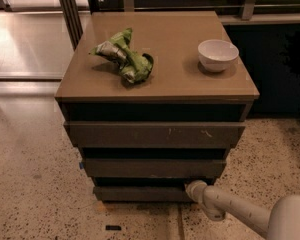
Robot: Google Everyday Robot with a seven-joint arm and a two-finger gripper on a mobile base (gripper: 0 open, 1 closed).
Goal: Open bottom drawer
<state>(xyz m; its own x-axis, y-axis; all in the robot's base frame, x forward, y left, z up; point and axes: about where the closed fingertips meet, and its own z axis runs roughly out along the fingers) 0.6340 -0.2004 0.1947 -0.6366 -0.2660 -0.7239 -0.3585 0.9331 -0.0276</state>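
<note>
A brown cabinet holds three dark grey-brown drawers stacked one under another. The bottom drawer (140, 193) is the narrowest front, lowest, just above the floor. My gripper (191, 188) sits at the right end of that drawer, at its top edge, on the end of a pale arm that comes in from the lower right. The fingertips are hidden against the dark gap above the drawer front. The drawer front stands slightly out from the cabinet base.
On the cabinet top (165, 84) lie a crumpled green bag (122, 56) at the left and a white bowl (217, 54) at the right. The widest, scratched drawer front (155, 134) and the middle drawer (152, 168) sit above. Speckled floor (35, 184) surrounds the cabinet.
</note>
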